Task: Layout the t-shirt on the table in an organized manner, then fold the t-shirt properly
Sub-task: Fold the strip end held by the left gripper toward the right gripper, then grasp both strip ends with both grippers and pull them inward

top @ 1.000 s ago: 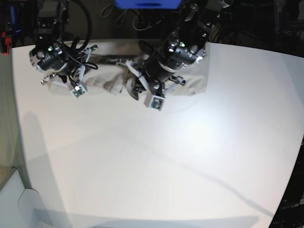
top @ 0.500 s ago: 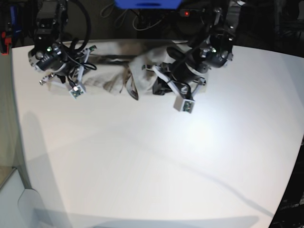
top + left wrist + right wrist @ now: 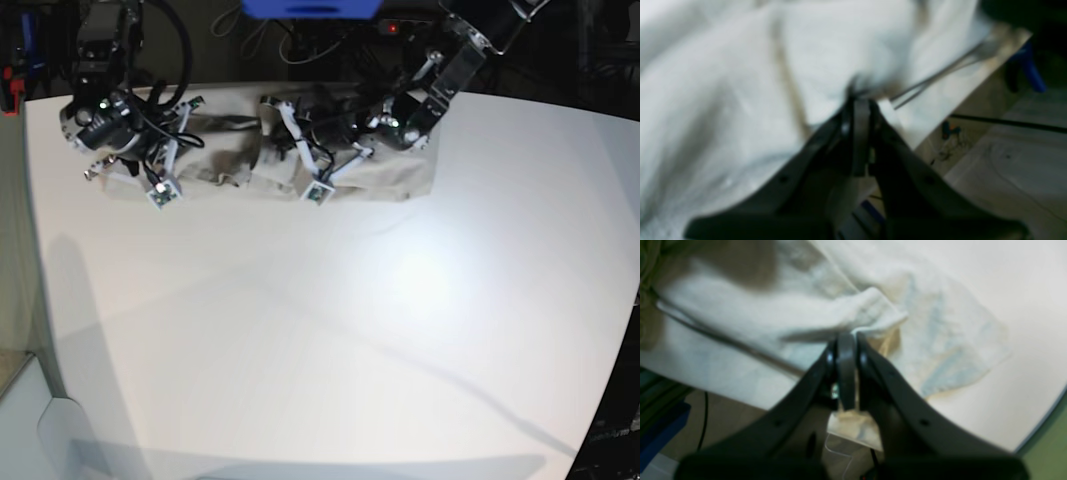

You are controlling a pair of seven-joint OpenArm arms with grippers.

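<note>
**Placement and grip**
- Right jaws: clenched on a rolled fold of the t-shirt (image 3: 806,313), with a tab of cloth poking out below the pinch in the right wrist view.
- Left jaws: pressed together at a peak of cloth in the left wrist view. Judged to be pinching the t-shirt (image 3: 723,100), though heavily blurred, so treat the hold as probable only.
- Located in the base view as a rumpled band along the far edge of the desk (image 3: 330,350), strung between the right arm (image 3: 100,115) and the left arm (image 3: 420,105).
- Probably held at two well-separated points in order to draw the t-shirt (image 3: 230,160) taut along its length and shake out the creases before laying it flat. Not yet spread and not yet folded, so judged early in the layout stage.

**Edges and clearance**
- Far edge: directly beside both grips, with floor and cables visible past it in both wrist views. Avoid any push toward that side, where cloth could slide over the rim.
- Near side: broad bare surface with nothing standing on it. Draw the garment toward this area for spreading.
- Side facing the right wrist camera: curved rim of the desk (image 3: 1007,290) near one loose flap. Keep that flap on the surface.
</note>
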